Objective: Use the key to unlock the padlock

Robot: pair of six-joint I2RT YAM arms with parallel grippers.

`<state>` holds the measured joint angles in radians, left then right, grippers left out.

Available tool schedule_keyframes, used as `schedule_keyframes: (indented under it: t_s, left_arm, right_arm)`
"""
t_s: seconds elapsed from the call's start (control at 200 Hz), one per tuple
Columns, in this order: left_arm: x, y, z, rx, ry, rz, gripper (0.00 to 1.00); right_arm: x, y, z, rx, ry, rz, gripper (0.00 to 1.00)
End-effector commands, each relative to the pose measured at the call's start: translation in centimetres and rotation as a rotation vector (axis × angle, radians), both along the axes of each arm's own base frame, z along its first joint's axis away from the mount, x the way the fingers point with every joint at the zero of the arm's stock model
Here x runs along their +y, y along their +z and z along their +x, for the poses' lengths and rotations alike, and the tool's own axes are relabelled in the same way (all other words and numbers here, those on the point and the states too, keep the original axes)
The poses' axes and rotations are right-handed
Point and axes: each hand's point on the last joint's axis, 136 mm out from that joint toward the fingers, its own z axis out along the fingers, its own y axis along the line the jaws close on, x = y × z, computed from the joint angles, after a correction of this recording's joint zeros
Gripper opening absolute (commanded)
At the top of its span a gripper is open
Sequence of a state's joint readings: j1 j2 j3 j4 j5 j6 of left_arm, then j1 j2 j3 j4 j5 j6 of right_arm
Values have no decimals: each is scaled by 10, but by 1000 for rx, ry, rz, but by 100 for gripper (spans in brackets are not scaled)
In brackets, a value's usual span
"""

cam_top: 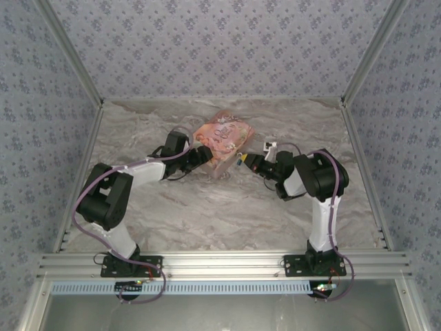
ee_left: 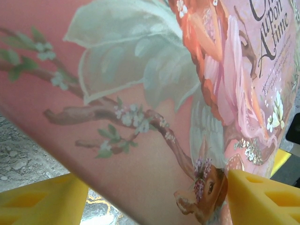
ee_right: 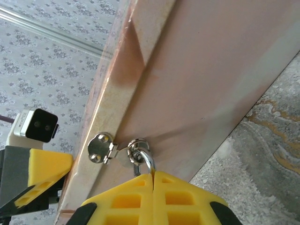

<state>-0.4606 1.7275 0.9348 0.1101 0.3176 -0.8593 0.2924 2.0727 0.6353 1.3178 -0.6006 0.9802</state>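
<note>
Right gripper (ee_right: 153, 180): fingertips pressed together, no gap between them. The silvery loop of the padlock (ee_right: 146, 160) rises from the seam between the fingertips and passes through the ring of the hasp (ee_right: 100, 148) on the pink box (ee_right: 197, 84). The fingers hide the lock body and any key, so what they pinch cannot be told.

Recommended: hold the wrist in line with the lock and turn without pulling sideways, so the loop does not bind in the ring.

Left gripper (ee_left: 150, 197): set wide, one finger on each side of the box, gripping it. This grip should resist the twist.

Each arm rises from its base at the near edge, then bends inward, so the two wrists face each other across the box.
</note>
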Motion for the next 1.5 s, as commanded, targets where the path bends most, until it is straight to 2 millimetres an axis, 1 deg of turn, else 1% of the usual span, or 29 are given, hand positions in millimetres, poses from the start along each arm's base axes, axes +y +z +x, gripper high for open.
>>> schedule_keyframes:
  t_s: [0.0, 0.135, 0.27, 0.345, 0.415, 0.535, 0.65, 0.735, 0.81, 0.914, 1.089, 1.254, 1.349, 1.494]
  left_arm:
    - [16, -53, -45, 186, -30, 129, 75]
    - [16, -56, -47, 193, -30, 130, 75]
    - [18, -58, -49, 200, -29, 133, 75]
    - [19, -59, -50, 200, -27, 134, 75]
    - [19, -57, -49, 197, -25, 131, 75]
    - [20, -56, -48, 194, -21, 130, 75]
    - [21, -55, -47, 191, -17, 128, 75]
    - [21, -54, -46, 191, -16, 127, 75]
    - [21, -54, -46, 191, -16, 127, 75]
    - [21, -54, -45, 191, -14, 127, 75]
    - [22, -53, -45, 190, -11, 127, 75]
    - [22, -52, -45, 189, -12, 127, 75]
    - [22, -51, -44, 188, -11, 126, 75]
    - [22, -52, -45, 188, -11, 126, 75]
  right_arm:
    - [-5, 14, 19, -69, -48, 27, 0]
    - [-3, 10, 25, -58, -48, 39, 0]
    - [-3, 13, 30, -72, -49, 42, 0]
    - [-4, 15, 30, -80, -46, 40, 0]
    - [-8, 13, 25, -83, -57, 20, 0]
    - [-14, 9, 15, -101, -50, -19, 25]
    - [-13, 14, 6, -145, -16, -48, 45]
    - [-13, 18, 2, -174, 0, -62, 55]
    - [-7, 20, 1, -189, 34, -59, 60]
    - [2, 22, 4, -204, 74, -47, 62]
    - [12, 20, 9, -213, 99, -41, 62]
    - [21, 15, 13, -204, 127, -34, 62]
    - [25, 12, 11, -199, 145, -34, 62]
    - [32, 11, 5, -197, 179, -29, 58]
